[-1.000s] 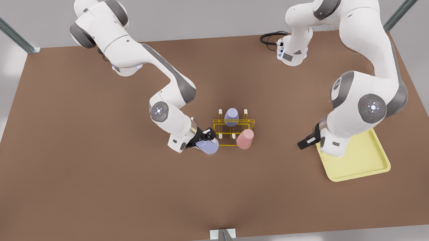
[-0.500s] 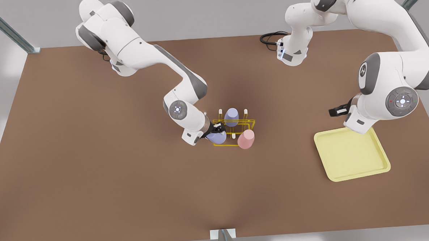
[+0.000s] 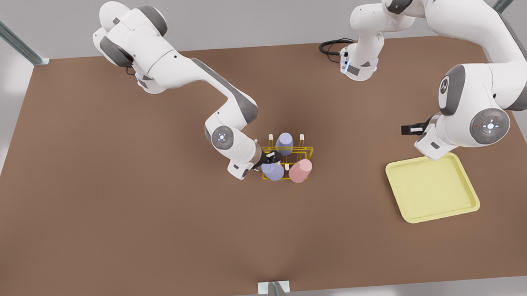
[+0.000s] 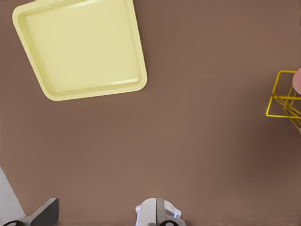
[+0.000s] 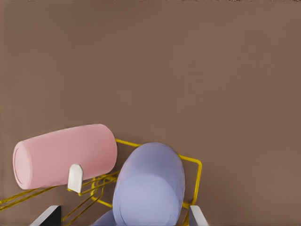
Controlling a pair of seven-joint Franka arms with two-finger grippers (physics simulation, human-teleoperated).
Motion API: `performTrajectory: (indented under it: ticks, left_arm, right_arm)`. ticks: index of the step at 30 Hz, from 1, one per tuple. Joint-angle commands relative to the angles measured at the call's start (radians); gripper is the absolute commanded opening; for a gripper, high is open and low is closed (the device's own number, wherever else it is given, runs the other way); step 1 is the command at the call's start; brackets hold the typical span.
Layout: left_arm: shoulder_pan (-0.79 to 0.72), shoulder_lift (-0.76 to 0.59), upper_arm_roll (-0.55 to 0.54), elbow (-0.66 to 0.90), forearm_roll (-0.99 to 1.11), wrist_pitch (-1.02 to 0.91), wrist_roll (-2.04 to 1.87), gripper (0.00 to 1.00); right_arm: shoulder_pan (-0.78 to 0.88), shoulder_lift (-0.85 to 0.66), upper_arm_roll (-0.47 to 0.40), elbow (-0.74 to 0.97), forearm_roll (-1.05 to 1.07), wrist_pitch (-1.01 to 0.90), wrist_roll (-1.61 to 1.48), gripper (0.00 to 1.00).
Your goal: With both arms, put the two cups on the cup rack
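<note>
On the brown table (image 3: 115, 216), nearest in the front view, a pale yellow tray (image 3: 432, 189) lies flat at about 4 o'clock from the scene's middle, well apart from everything else.

Farther in, near the middle, stands the yellow wire cup rack (image 3: 308, 151). Along its near side are two cups just beside each other: a pale lavender cup (image 3: 272, 170) at the rack's 7 o'clock corner and a pale pink cup (image 3: 301, 171) at its 5 o'clock corner. In the right wrist view the pink cup (image 5: 66, 155) lies tilted over on the wire, with a white-tipped peg (image 5: 75, 178) in front of it, and the lavender cup (image 5: 150, 183) sits over the rack's frame.

The right end effector (image 3: 273, 158) is just at 12 o'clock of that lavender cup. Its fingers (image 5: 49, 215) stand spread to either side of the cup, with a gap visible on one side, so it looks released.

At the rack's 12 o'clock side a second lavender cup (image 3: 284, 143) stands between two bare pegs.

The left end effector (image 3: 407, 129) waits at 3 o'clock of the rack, well apart from it and at 12 o'clock of the tray. It is released.

At the table's far edge lies a black cable (image 3: 330, 47).
</note>
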Motion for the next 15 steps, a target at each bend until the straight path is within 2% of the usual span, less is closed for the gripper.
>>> performTrajectory:
  ticks: [1, 2, 3, 4, 6, 7, 10, 15]
  left_arm:
    - [-0.001, -0.001, 0.000, 0.000, 0.000, -0.005, 0.151, 1.00]
    - [0.001, -0.003, 0.000, 0.002, 0.005, -0.004, 0.151, 1.00]
    - [0.002, -0.003, 0.000, 0.002, 0.003, -0.002, 0.151, 1.00]
    - [0.004, -0.003, 0.000, 0.002, 0.002, -0.005, 0.151, 1.00]
    - [0.004, -0.006, 0.000, 0.003, 0.007, -0.007, 0.151, 1.00]
    - [0.004, -0.006, 0.000, 0.003, 0.003, -0.008, 0.151, 1.00]
    - [-0.001, -0.012, -0.026, 0.005, 0.002, -0.022, 0.090, 1.00]
    - [0.001, -0.007, -0.037, -0.007, 0.000, -0.040, 0.088, 1.00]
  right_arm:
    - [-0.016, -0.010, 0.001, 0.015, -0.001, -0.015, 0.020, 1.00]
    - [-0.056, -0.056, -0.048, 0.004, -0.024, -0.135, 0.020, 1.00]
    - [-0.079, -0.076, -0.179, 0.027, -0.329, -0.330, -0.090, 1.00]
    - [-0.197, -0.076, -0.207, 0.041, -0.458, -0.354, -0.402, 1.00]
    - [-0.427, -0.145, -0.203, 0.096, -0.395, -0.534, -0.575, 1.00]
    - [-0.502, -0.226, -0.203, 0.098, -0.352, -0.618, -0.589, 1.00]
    - [-0.550, -0.381, -0.205, 0.084, -0.322, -0.726, -0.608, 1.00]
    - [-0.561, -0.469, -0.207, 0.066, -0.300, -0.804, -0.615, 1.00]
